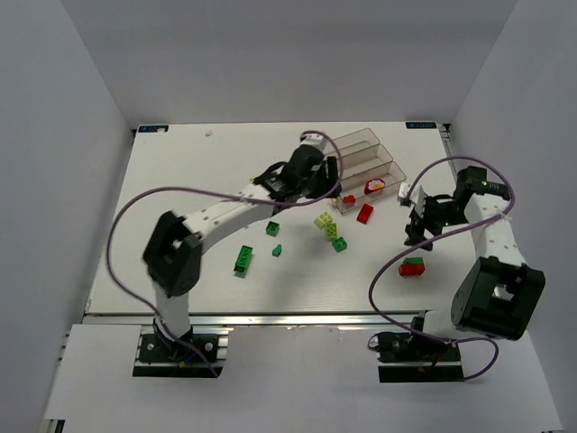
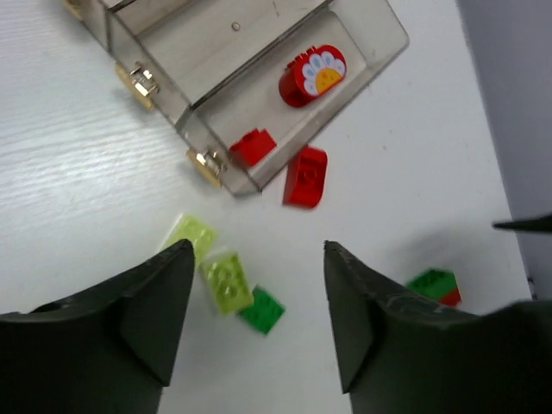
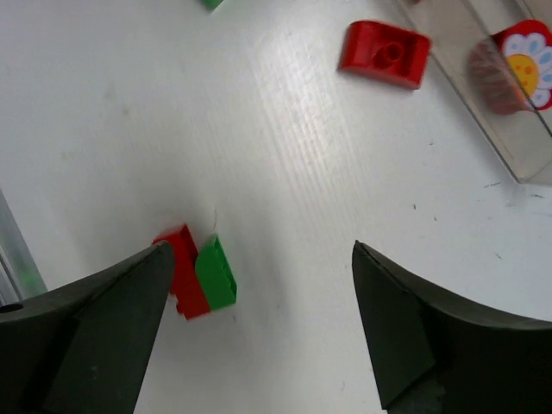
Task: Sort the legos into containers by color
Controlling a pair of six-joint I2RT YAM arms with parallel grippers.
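The containers (image 1: 371,155) are three clear bins joined in a row at the back middle. The nearest bin (image 2: 362,65) holds a red brick (image 2: 253,147) and a red flower-printed piece (image 2: 312,75). Another red brick (image 2: 305,176) lies just outside it. Two yellow-green legos (image 2: 227,282) and a green one (image 2: 261,310) lie below my left gripper (image 2: 259,254), which hangs open and empty near the bins' front end. My right gripper (image 3: 259,254) is open and empty above the table, with a red-and-green stacked pair (image 3: 203,274) beside its left finger.
More green legos (image 1: 243,260) lie left of centre, with smaller ones (image 1: 272,228) nearby. The red-and-green pair (image 1: 412,266) sits near the right arm's gripper. Purple cables loop over both arms. White walls close in the table on three sides.
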